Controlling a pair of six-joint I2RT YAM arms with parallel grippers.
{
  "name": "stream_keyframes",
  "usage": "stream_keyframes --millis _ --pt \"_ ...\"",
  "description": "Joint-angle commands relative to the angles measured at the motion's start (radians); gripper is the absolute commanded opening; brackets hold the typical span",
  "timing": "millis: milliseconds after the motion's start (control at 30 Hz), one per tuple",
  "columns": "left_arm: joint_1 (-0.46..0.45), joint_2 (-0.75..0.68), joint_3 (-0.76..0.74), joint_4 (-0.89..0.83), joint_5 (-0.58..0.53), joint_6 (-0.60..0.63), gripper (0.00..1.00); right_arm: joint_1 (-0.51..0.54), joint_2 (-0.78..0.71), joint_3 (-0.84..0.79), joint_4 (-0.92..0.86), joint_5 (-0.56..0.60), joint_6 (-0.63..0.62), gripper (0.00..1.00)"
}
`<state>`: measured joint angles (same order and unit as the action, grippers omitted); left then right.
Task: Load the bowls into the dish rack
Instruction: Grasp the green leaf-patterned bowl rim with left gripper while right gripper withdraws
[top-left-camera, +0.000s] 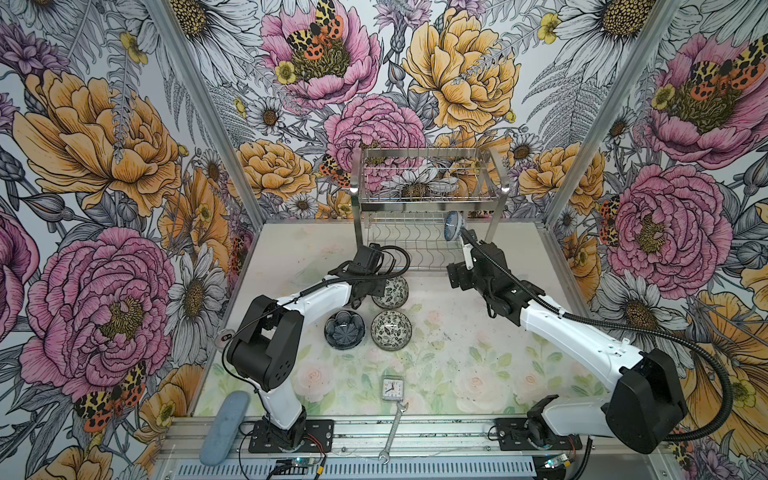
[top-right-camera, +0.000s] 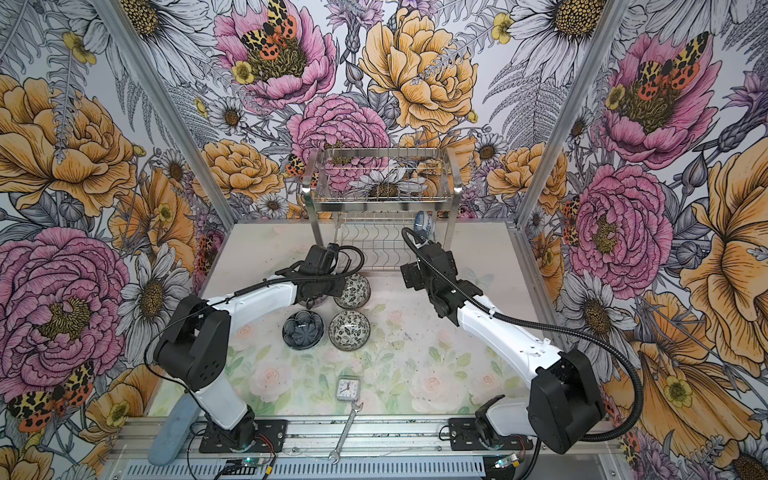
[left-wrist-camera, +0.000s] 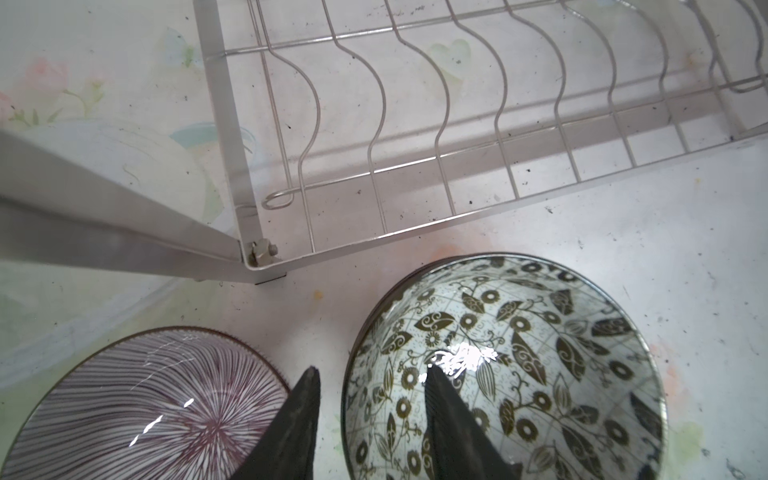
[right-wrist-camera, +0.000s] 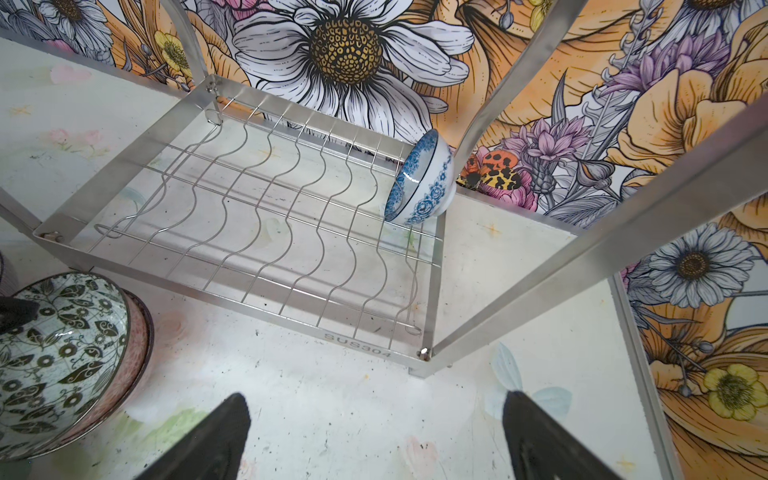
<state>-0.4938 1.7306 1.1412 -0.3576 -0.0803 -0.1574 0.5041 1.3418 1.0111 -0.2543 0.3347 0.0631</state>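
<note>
Left gripper straddles the floral bowl rim, jaws half-narrowed, grip impossible to tell; right gripper gapes wide, empty. Rack stands just ahead of both, a blue bowl on edge in its lower tier, beyond the right gripper

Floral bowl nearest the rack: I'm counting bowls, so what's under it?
A pink bowl is nested beneath the floral bowl; only its outer side shows, its inside is hidden.

on the dish rack, lower tier's front bar, close to a corner, a stamp seems to read "sus304".
</note>
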Motion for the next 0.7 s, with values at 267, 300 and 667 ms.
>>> stream_keyframes --millis 267,300,667 --pt "0.037 0.039 0.044 0.044 0.049 0.019 0.41 -0.006 -0.024 0.029 -0.01 -0.005 0.0 0.96" --pt "0.038 0.044 0.044 0.048 0.057 0.018 0.4 -0.007 -0.026 0.027 -0.01 -0.006 -0.001 0.96" --pt "0.04 0.075 0.046 0.06 0.08 0.009 0.32 -0.01 -0.041 0.014 -0.016 0.0 0.002 0.96"
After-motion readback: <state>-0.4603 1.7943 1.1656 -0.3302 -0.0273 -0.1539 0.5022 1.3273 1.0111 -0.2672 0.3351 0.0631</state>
